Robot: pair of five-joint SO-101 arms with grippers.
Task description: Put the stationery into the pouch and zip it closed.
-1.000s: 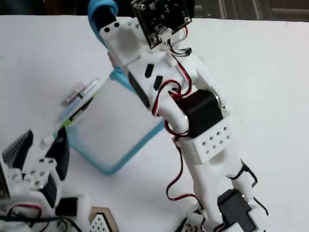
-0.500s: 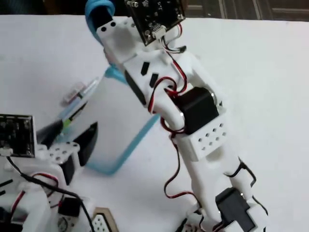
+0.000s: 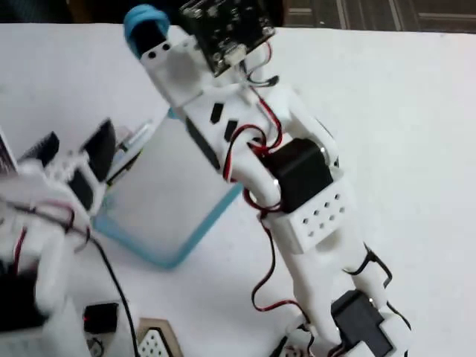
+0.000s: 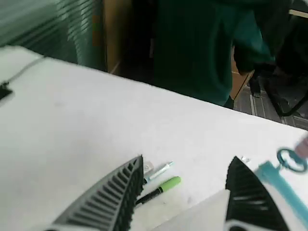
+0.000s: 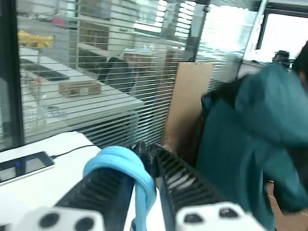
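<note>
Movement first: the left gripper, low at 8 o'clock in the high view a second ago, now sits higher at 9 o'clock, just beside the pouch; the right arm has edged toward 9 o'clock; the left jaws stand wide apart, holding nothing, with the stationery lying beyond them at the pouch's 10 o'clock edge; the right gripper pinches the pouch's blue loop, raised at 11 o'clock; the pouch lies flat on the white table.
</note>
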